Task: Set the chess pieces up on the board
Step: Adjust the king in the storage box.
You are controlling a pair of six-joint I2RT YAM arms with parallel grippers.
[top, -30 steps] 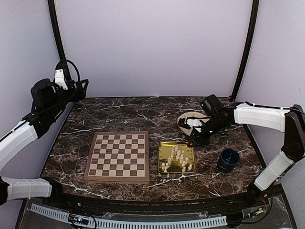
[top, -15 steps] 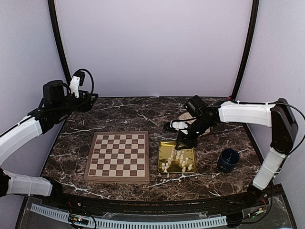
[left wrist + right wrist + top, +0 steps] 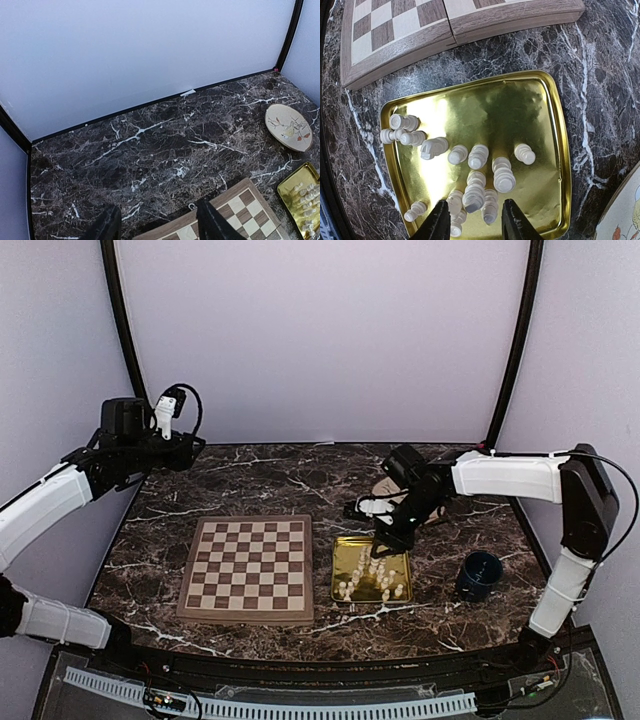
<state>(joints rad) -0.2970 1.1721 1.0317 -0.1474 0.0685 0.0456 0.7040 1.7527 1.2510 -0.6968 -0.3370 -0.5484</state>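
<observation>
Cream-white chess pieces point(image 3: 504, 179) clustered in gold metal tray point(image 3: 470, 115), 3 o'clock of checked wooden board point(image 3: 248, 568), so R hand point(image 3: 475, 203) hangs over them half-open, empty; L hand point(image 3: 157, 207) likewise, parked 10 o'clock.

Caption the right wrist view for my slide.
Open right gripper poised over cream chess pieces clustered in a gold tray, with the edge of the wooden board just beyond.

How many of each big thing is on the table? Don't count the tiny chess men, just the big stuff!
Chessboard: 1
Gold tray: 1
Blue cup: 1
Plate: 1
Total: 4
The chess pieces are bunched together in the tray, too crowded for a sure count.
</observation>
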